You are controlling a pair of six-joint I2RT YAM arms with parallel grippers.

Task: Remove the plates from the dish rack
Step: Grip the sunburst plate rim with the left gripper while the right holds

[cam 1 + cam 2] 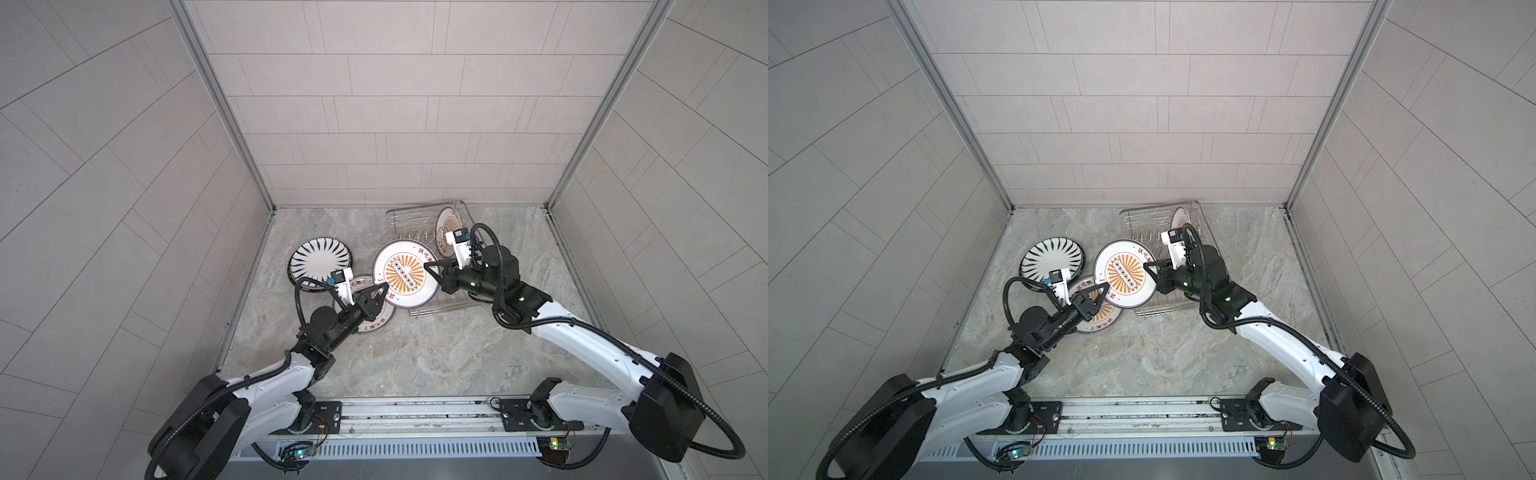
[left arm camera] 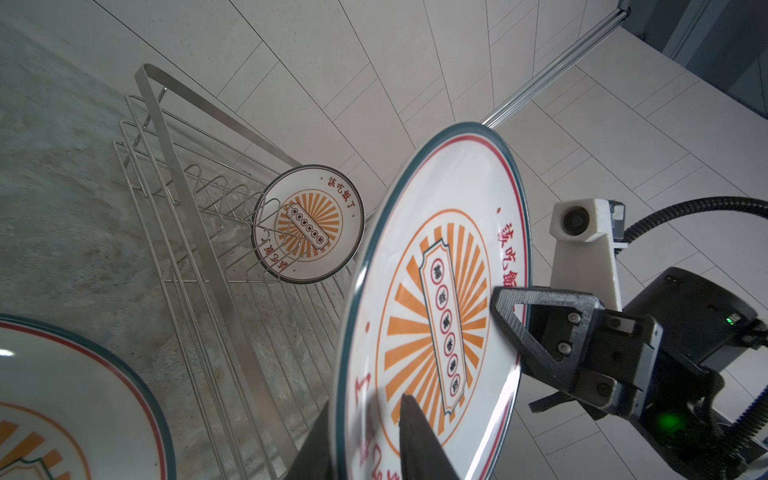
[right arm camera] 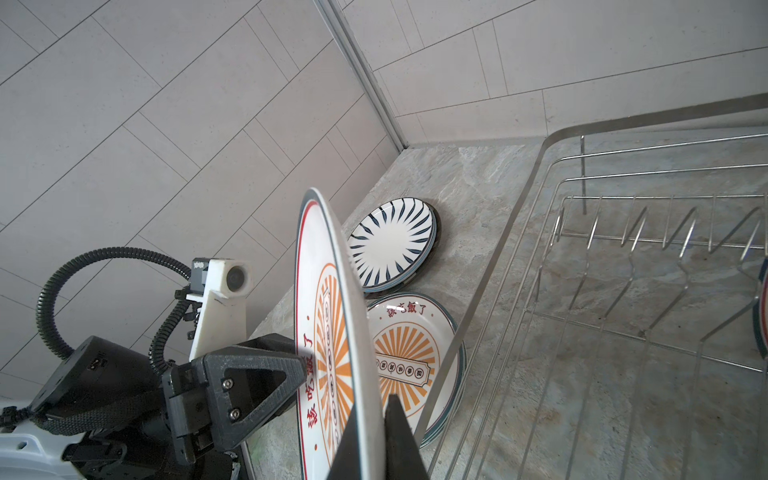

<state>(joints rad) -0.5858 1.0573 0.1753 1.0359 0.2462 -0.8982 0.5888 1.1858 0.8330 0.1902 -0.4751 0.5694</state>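
1. Right claw (image 1: pixel 430 272) is pinched tight on the rim of the held plate (image 1: pixel 405 274), one finger on the printed face and one on the back. The plate juts from my fingertips toward my left side.
2. My left claw (image 1: pixel 383 286) meets the opposite rim. Its fingers straddle that edge with only a narrow gap, and I cannot tell whether both pads press on it.
3. The held plate therefore hangs between my two claws, off the counter (image 1: pixel 415 353). In both top views it overlaps the near left corner of the dish rack (image 1: pixel 415 216).
4. Both top views show almost the whole round face. My right wrist view sees the held plate (image 3: pixel 328 332) nearly edge-on, as a thin ellipse with my fingers either side of its near edge.
5. My left wrist view gives the clearest look at the racked plate (image 2: pixel 309 224), which stands on edge among the prongs at the rack's far end. In the top views my right arm covers part of it.
6. My right wrist view shows the flat sunburst plate (image 3: pixel 409 353) lying on the counter just outside the rack's rail, with the striped plate (image 3: pixel 390 243) beside it. From above, my left claw hides much of that flat plate.
7. The held plate's face tilts up toward the camera head. Being round, it has no long axis of its own. Its printed banner runs diagonally from far left to near right, cutting across the line between my claws.
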